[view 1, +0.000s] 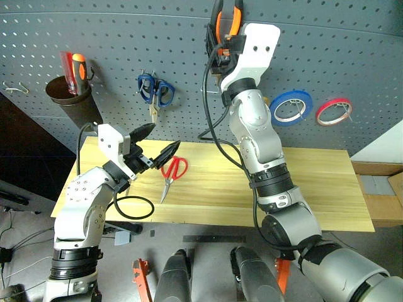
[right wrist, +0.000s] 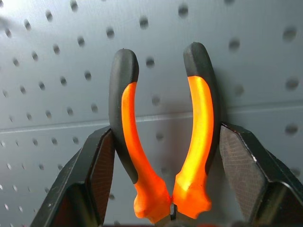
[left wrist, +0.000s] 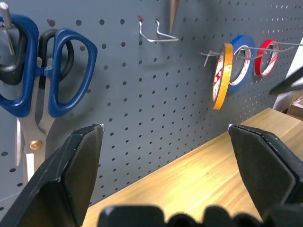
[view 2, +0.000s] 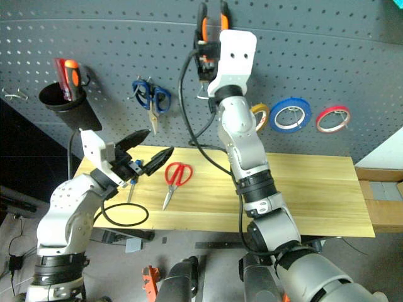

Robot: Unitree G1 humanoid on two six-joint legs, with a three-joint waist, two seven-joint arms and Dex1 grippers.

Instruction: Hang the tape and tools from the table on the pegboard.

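Up high, pliers (right wrist: 163, 142), curved orange-and-black handles, right hand (right wrist: 163, 170) clamping them

Right gripper (view 2: 211, 28) raised high against the pegboard (view 2: 327, 56), closed on the orange-and-black pliers (view 2: 211, 20), handles pointing up. Left gripper (view 2: 146, 151) open above the desk (view 2: 302, 195). Red-handled scissors (view 2: 174, 179) lie flat on the desk. Yellow tape (view 2: 260, 116), blue roll (view 2: 290, 114) and red roll (view 2: 332, 118) hang on the pegboard; blue-handled scissors (view 2: 151, 97) hang further left.
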